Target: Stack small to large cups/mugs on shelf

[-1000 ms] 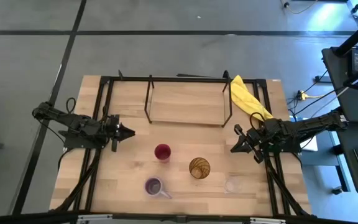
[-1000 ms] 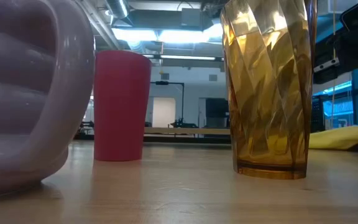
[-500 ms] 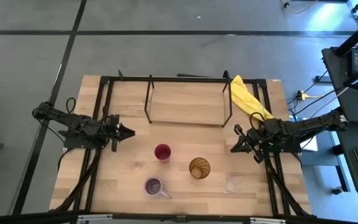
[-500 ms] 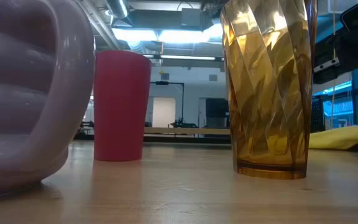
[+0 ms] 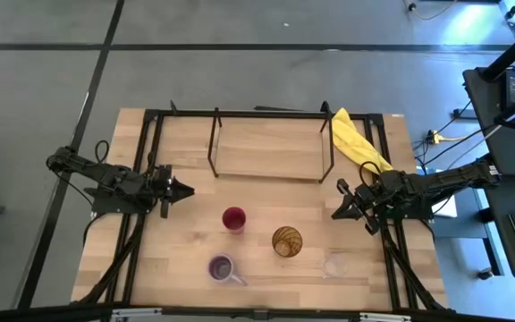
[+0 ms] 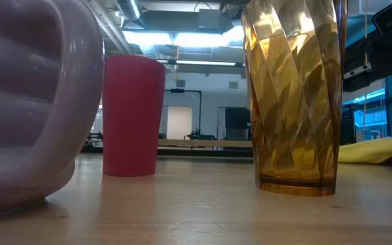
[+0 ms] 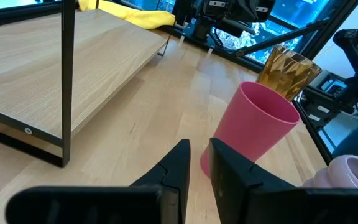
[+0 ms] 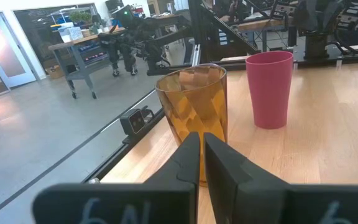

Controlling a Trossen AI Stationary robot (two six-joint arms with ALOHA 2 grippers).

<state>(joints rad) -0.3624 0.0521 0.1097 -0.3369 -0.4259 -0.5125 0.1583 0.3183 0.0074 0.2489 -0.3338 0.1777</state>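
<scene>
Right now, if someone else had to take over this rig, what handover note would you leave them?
Left gripper: part open, empty, parked at the table's left side, pointing toward the magenta cup.
Right gripper: nearly shut, empty, at the right side, facing the amber tumbler.
Lavender mug and small clear glass stand near the front edge; all four vessels are upright on the tabletop.
The shelf at the back holds nothing; a yellow cloth lies beside its right end.
Done: nothing placed.
Left: all four vessels onto the shelf, small to large.
</scene>
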